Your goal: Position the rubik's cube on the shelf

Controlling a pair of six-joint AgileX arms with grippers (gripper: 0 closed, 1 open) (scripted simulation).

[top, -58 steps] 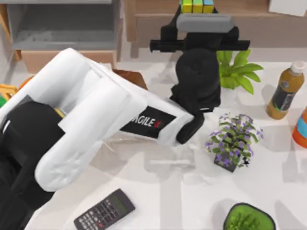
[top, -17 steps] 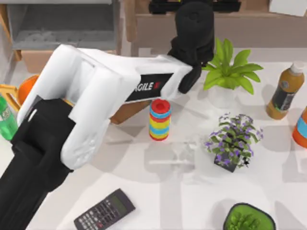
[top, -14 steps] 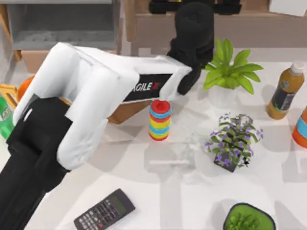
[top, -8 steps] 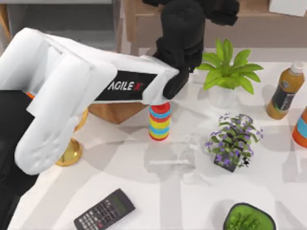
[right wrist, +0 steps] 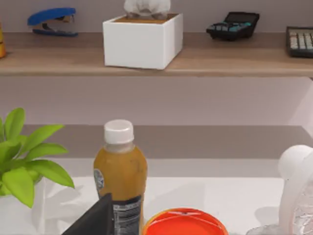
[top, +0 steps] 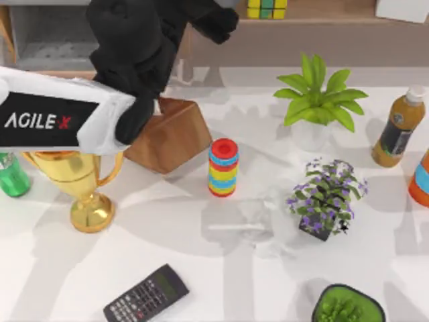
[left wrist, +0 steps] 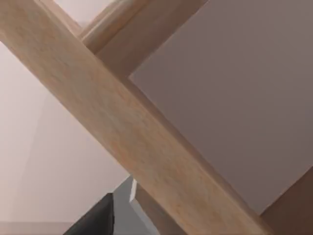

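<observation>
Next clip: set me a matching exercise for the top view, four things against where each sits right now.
Things:
1. rubik's cube
2. ring stack
3. calculator
4. juice bottle

Places:
A. near edge of the table, left of middle
B. on the shelf board
C. table's right side, beside the green plant
D. mid-table, next to the brown box

Pairs: 1-B, 2-D, 3-A, 4-C

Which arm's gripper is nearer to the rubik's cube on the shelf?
Left. The left gripper is up at the shelf, just left of the rubik's cube. The right arm's wrist camera faces the juice bottle at the table's right side, farther away.
</observation>
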